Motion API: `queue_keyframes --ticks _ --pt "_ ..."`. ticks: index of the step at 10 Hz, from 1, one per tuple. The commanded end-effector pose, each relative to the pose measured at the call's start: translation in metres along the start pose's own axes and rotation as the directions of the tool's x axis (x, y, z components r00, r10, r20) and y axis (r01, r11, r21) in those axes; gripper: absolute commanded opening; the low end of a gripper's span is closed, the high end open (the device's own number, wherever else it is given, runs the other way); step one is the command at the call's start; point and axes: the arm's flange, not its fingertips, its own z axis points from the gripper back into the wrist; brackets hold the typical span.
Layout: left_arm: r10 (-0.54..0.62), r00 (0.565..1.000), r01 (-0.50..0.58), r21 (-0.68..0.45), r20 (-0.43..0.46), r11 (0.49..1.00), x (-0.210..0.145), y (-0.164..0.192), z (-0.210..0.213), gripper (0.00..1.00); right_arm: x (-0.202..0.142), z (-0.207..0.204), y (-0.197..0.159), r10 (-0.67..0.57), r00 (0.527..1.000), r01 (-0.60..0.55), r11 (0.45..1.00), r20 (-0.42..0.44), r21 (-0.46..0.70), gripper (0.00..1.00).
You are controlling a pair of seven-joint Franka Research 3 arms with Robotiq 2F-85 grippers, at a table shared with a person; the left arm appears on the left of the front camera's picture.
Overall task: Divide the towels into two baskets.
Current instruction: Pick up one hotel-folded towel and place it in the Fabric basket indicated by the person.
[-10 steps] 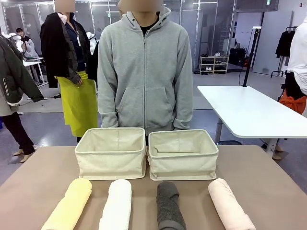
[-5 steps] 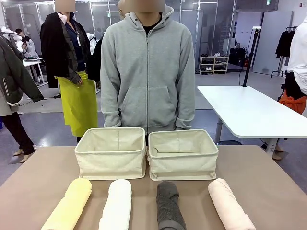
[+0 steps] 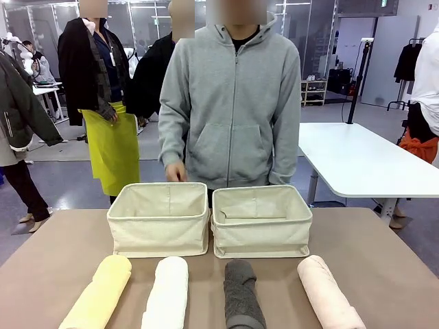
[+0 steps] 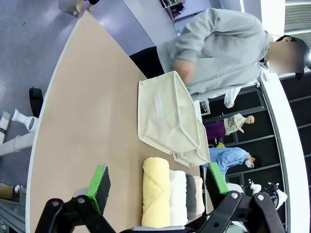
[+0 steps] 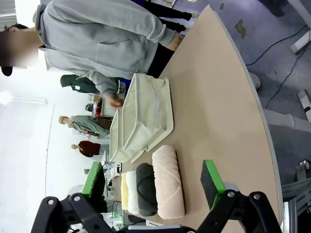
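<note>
Four rolled towels lie in a row along the near table edge: pale yellow (image 3: pixel 99 293), white (image 3: pixel 167 293), dark grey (image 3: pixel 243 293) and pale pink (image 3: pixel 330 291). Behind them two cream canvas baskets stand side by side, the left basket (image 3: pixel 160 218) and the right basket (image 3: pixel 260 219), both with nothing inside. In the left wrist view my left gripper (image 4: pixel 158 183) is open, high above the yellow towel (image 4: pixel 156 191). My right gripper (image 5: pixel 153 181) is open too, high above the pink towel (image 5: pixel 168 182). A person in a grey hoodie (image 3: pixel 233 103) stands behind the baskets, one hand (image 3: pixel 175 171) over the left basket's far rim.
The brown table (image 3: pixel 55 240) has free room on both sides of the baskets. A white table (image 3: pixel 357 161) stands at the back right. Other people stand at the back left.
The person has shifted to the right and brought a hand forward to the far rim of the left basket. Towels and baskets have not moved; both grippers have shifted a little.
</note>
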Motion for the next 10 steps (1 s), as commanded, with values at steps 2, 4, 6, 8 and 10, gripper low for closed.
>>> queue_keyframes --ticks 2,4,6,8,10 --pt "0.000 1.000 0.000 -0.007 0.009 1.000 0.0007 -0.0007 0.0006 1.00 -0.0001 0.0018 0.0029 -0.005 1.000 0.005 1.000 0.006 0.013 1.00" --pt "0.000 1.000 0.000 -0.007 0.009 1.000 0.0007 -0.0007 0.0006 1.00 -0.0001 0.0018 0.0029 -0.005 1.000 0.005 1.000 0.006 0.013 1.00" --pt "0.000 1.000 0.000 -0.007 0.009 1.000 0.0007 -0.0007 0.0006 1.00 -0.0001 0.0018 0.0029 -0.005 1.000 0.005 1.000 0.006 0.013 1.00" --pt "0.000 1.000 0.000 -0.007 0.009 1.000 0.0007 -0.0007 0.0006 1.00 -0.0001 0.0018 0.0029 -0.005 1.000 0.005 1.000 0.006 0.013 1.00" --pt "0.000 1.000 0.000 0.000 0.000 1.000 0.0000 0.0000 0.0000 1.00 -0.0001 0.0018 0.0029 -0.005 1.000 0.005 1.000 0.006 0.013 1.00"
